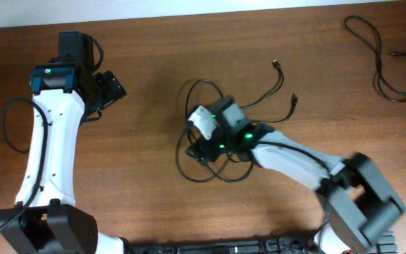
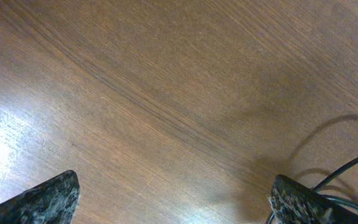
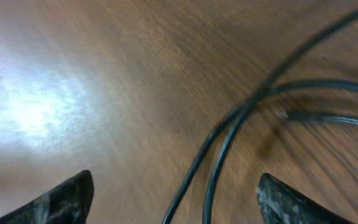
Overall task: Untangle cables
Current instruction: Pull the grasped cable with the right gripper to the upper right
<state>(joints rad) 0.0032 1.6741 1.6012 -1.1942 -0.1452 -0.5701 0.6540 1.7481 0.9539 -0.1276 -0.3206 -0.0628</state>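
Note:
A tangle of thin black cables (image 1: 210, 134) lies at the table's middle, with loops and two plug ends (image 1: 276, 65) pointing up right. A separate loose cable (image 1: 386, 63) lies at the far right. My right gripper (image 1: 201, 141) hovers over the tangle, open. In the right wrist view two cable strands (image 3: 229, 143) run between its open fingers (image 3: 174, 199). My left gripper (image 1: 111, 88) is at the far left, open and empty over bare wood (image 2: 173, 199), well away from the tangle.
The wooden table (image 1: 154, 56) fills the view. The left arm's own thicker black wire (image 1: 9, 127) loops at the left edge. Thin black wires (image 2: 347, 174) show at the right of the left wrist view.

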